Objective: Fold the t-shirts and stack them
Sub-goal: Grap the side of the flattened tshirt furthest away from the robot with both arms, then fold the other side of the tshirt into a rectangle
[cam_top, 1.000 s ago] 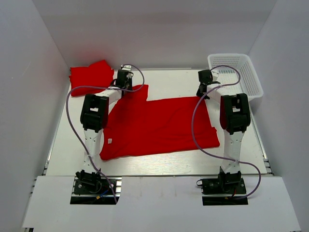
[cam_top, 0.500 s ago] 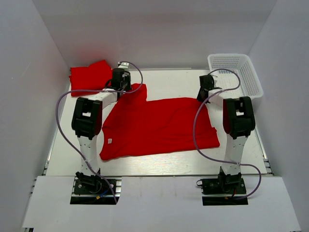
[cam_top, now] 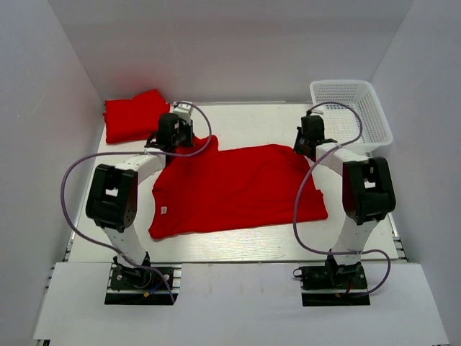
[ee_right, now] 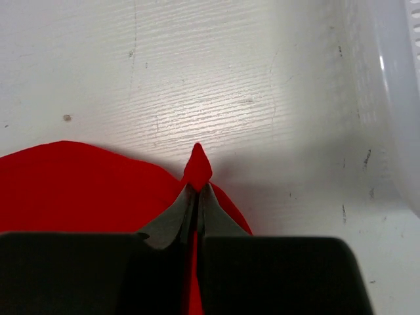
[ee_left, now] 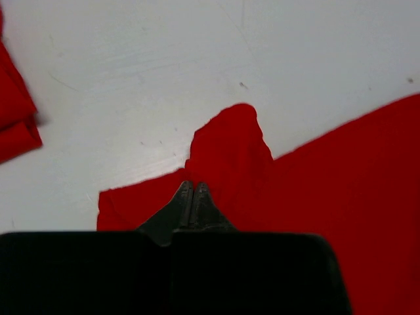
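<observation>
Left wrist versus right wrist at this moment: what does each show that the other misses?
Only the left wrist: the folded t-shirt at its left edge, and the left gripper shut on a raised fold of the spread t-shirt. Only the right wrist: the basket wall along its right edge, and the right gripper shut on a cloth tip. Both: the spread t-shirt on the white table, pinched at an edge.

Spread t-shirt [cam_top: 238, 189]: was plain bright red.
Neck label [cam_top: 164, 210]: was white.
Folded t-shirt [cam_top: 133, 114]: was the same red.
Basket [cam_top: 342, 83]: was white mesh.
Table [cam_top: 252, 119]: was off-white with dark specks.
Cables [cam_top: 294, 216]: were pale purple.
Left gripper [ee_left: 192, 190], right gripper [ee_right: 197, 193]: were dark grey.
</observation>
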You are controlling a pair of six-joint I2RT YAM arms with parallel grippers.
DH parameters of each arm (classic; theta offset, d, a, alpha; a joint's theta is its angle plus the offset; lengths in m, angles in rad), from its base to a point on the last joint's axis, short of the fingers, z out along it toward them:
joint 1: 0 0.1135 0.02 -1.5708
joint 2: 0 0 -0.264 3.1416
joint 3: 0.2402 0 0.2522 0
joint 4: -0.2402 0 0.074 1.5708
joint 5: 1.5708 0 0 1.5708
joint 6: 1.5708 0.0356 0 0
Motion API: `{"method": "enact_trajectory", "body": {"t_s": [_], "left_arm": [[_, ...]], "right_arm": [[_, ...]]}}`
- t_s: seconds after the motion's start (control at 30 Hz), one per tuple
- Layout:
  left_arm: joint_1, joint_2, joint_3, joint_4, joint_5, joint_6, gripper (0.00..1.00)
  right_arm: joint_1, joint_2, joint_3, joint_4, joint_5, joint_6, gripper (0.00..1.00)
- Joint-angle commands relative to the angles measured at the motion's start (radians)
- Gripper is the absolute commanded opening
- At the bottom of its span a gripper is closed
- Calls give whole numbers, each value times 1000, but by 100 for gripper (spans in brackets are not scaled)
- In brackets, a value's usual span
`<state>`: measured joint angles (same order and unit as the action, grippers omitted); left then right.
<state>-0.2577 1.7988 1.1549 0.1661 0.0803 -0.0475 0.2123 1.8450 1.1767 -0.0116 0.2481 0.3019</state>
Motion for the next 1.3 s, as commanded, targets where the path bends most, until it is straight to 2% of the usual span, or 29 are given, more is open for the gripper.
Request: {"method": "enact_trajectory", "body": {"t_s": [0.0,0.1,0.3,0.4,0.6,0.83,1.03,1.27], "left_arm": [[-5,-136,-81,-2,93,-18,0],[-5,-229,-199,-20,148,-116,0],[-5,-421,-406,-112,157,-222,0],[-5,-556,-480,-129,182,-256,0],[-5,-789,-612,-272,170,-321,0],[-5,-975,-598,-440,167,-367,0],[-5,-1044,-589,-663,133,-417,0],[-5,-1125,-566,-841,118,-476,0]], "right_arm": [[-1,-67,-28,52,11,-14,0],[-2,-89,-46,42,32,-15,0],[-7,-124,-97,58,17,-27,0],[-8,-135,-115,53,11,-40,0],[-11,-158,-134,48,20,-49,0],[-8,-168,-114,13,33,-61,0],[-14,-205,-118,-47,118,-73,0],[-25,-234,-144,-76,95,-64,0]]}}
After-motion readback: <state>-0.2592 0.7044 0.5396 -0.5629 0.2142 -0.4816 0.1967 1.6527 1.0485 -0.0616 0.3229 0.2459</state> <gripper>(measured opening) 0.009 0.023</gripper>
